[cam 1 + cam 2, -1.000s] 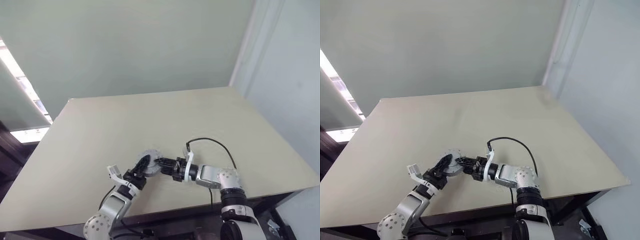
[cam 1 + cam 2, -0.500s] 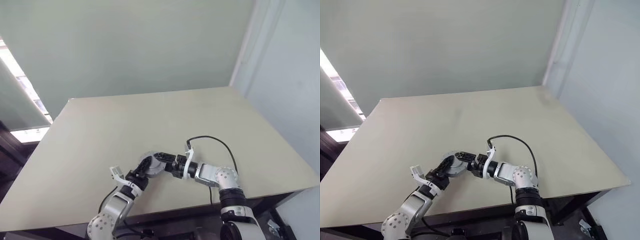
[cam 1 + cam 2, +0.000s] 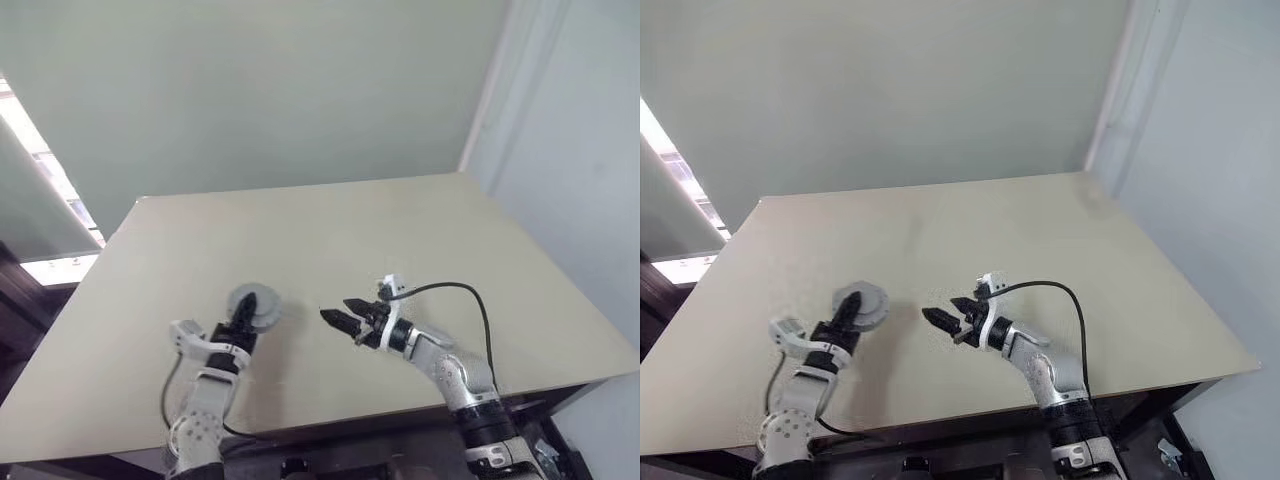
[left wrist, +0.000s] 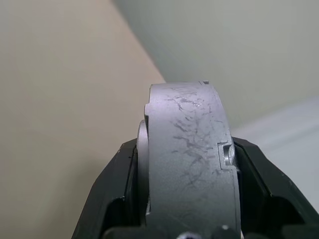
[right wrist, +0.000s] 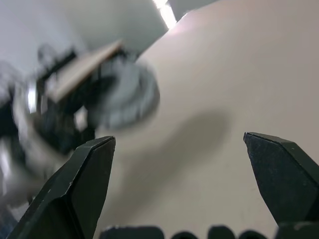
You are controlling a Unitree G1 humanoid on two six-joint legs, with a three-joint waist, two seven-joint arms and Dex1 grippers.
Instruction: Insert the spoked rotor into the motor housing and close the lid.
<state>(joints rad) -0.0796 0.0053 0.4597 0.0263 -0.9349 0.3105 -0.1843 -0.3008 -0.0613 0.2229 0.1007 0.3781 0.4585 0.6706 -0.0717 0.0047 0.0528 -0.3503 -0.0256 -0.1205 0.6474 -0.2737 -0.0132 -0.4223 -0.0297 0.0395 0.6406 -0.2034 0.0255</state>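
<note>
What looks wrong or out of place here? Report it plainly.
Nothing stands out. The left gripper holds a round grey motor assembly by its rim above the table; its metal edge looks scuffed in the left wrist view. The right gripper hangs open and empty beside it, apart from it.

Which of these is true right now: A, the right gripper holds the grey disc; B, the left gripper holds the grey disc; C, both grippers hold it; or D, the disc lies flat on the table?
B: the left gripper has its fingers clamped on the grey disc, while the right gripper is open and apart from it.
</note>
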